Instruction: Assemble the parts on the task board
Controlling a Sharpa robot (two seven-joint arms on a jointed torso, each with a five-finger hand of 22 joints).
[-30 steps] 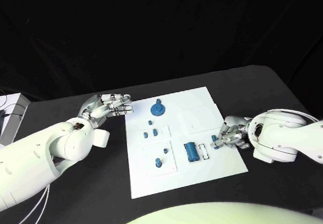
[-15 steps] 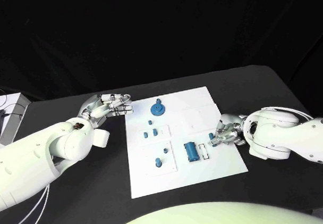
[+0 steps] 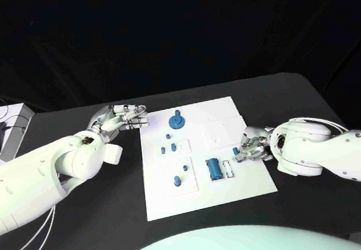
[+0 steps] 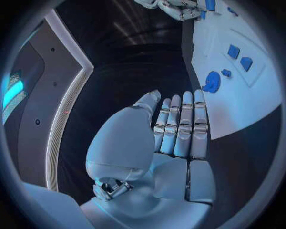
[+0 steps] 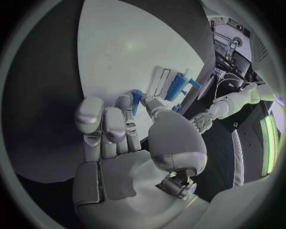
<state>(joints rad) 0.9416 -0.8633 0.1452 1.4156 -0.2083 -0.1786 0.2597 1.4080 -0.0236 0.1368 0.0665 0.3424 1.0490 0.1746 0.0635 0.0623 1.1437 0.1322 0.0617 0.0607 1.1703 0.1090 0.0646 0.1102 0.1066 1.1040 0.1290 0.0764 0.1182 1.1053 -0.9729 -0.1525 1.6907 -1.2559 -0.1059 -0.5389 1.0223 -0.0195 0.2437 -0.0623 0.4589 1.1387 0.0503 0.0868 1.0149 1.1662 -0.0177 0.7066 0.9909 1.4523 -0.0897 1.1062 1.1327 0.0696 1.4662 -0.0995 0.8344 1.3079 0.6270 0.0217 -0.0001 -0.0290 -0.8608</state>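
Shifted slightly left along board (image 3: 231, 111): right hand (image 3: 253, 145), pinching blue part (image 3: 236, 153) at fingertips, just right of slot. Left hand (image 3: 119, 118) curled, holding nothing, left of board's far corner.

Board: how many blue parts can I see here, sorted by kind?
Gear: 1
Cylinder: 1
Small pieces lying on the board: 6
Piece pinched in the right hand: 1
Total: 9
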